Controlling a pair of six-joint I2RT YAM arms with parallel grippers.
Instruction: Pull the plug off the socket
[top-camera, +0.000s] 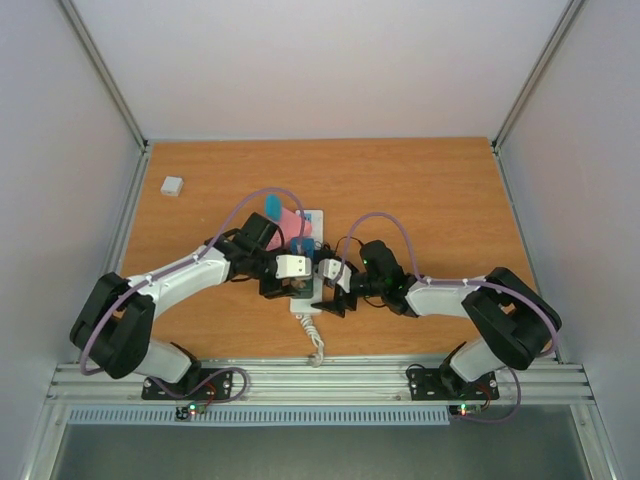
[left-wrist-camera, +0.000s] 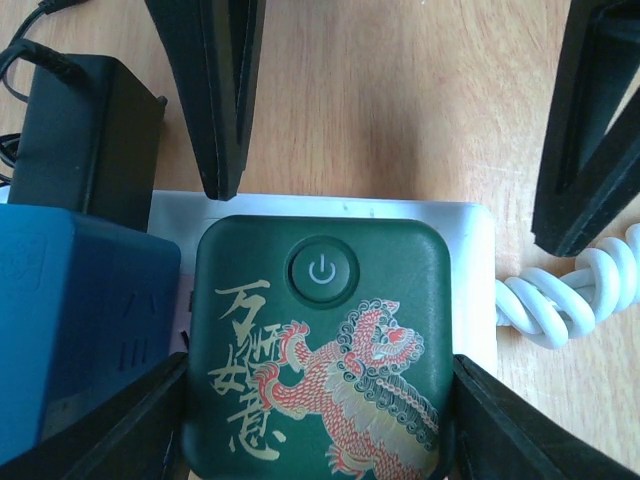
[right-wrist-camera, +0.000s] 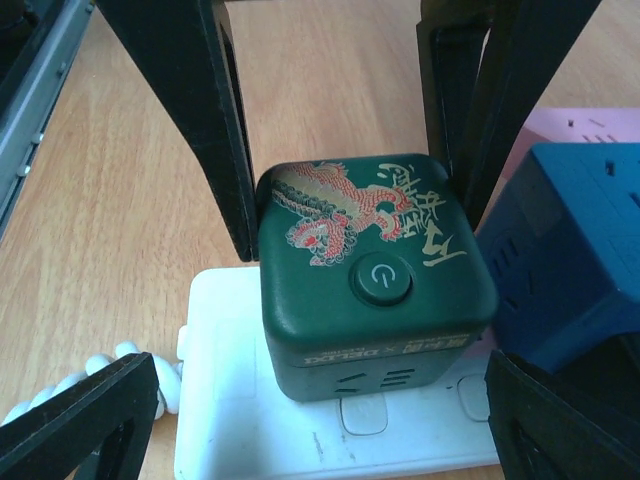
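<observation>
- Your left gripper (left-wrist-camera: 320, 365) pinches the green plug (left-wrist-camera: 320, 300) from both sides. Its fingers (left-wrist-camera: 130, 425) show only as dark wedges, cut off by the bottom edge of the left wrist view.
- The plug sits on the socket (right-wrist-camera: 235, 410), at the end by the coiled cord (left-wrist-camera: 565, 290). Its pins are hidden, so you cannot tell how deep it is seated.
- Your right gripper (right-wrist-camera: 320, 370) is spread wide and clasps nothing. In its own view the fingertips sit in the bottom corners, partly out of frame.
- A blue cube (left-wrist-camera: 80, 330) stands just beside the plug and hides the socket under it.
- A black adapter (left-wrist-camera: 85, 130) lies beyond, cut off at the upper left. You cannot tell whether it is plugged in.
- In the top view both wrists cover most of the socket at the centre of the table (top-camera: 420, 200). A pink patch (top-camera: 290, 222) and the cord show.
- A small white block (top-camera: 172, 185) lies well apart, at the upper left.
</observation>
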